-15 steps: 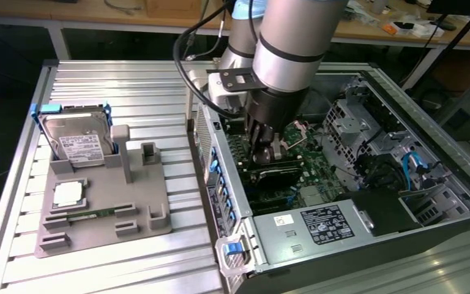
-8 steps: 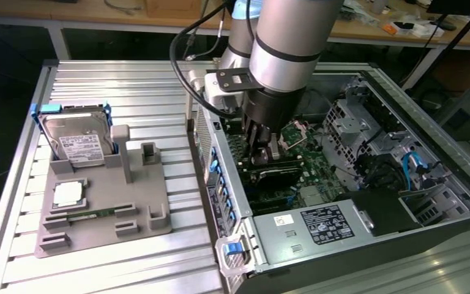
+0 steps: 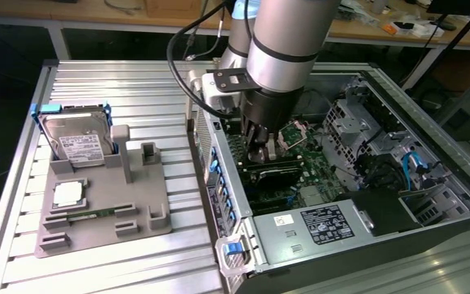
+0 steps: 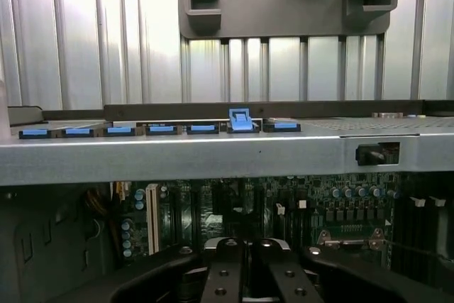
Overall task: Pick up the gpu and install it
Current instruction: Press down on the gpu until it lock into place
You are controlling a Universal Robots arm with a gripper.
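My gripper (image 3: 261, 153) reaches down into the open computer case (image 3: 431, 202), over the motherboard (image 3: 308, 165). Directly under its fingertips sits the gpu (image 3: 276, 176), a black cooler block on a green card lying across the board; the tips are at or just above its upper edge. In the wrist view the gripper (image 4: 246, 248) has its two fingers (image 4: 224, 274) pressed together with nothing between them. The green motherboard (image 4: 312, 204) lies beyond them, on the near side of the grey case wall (image 4: 213, 157).
A grey fixture (image 3: 149, 220) on the ribbed table at the exterior view's left holds a silver hard drive (image 3: 76, 144), a small square chip (image 3: 68, 193) and a narrow memory stick (image 3: 88, 214). Blue clips (image 4: 240, 120) line the case wall. A labelled power supply (image 3: 325, 223) fills the case's near corner.
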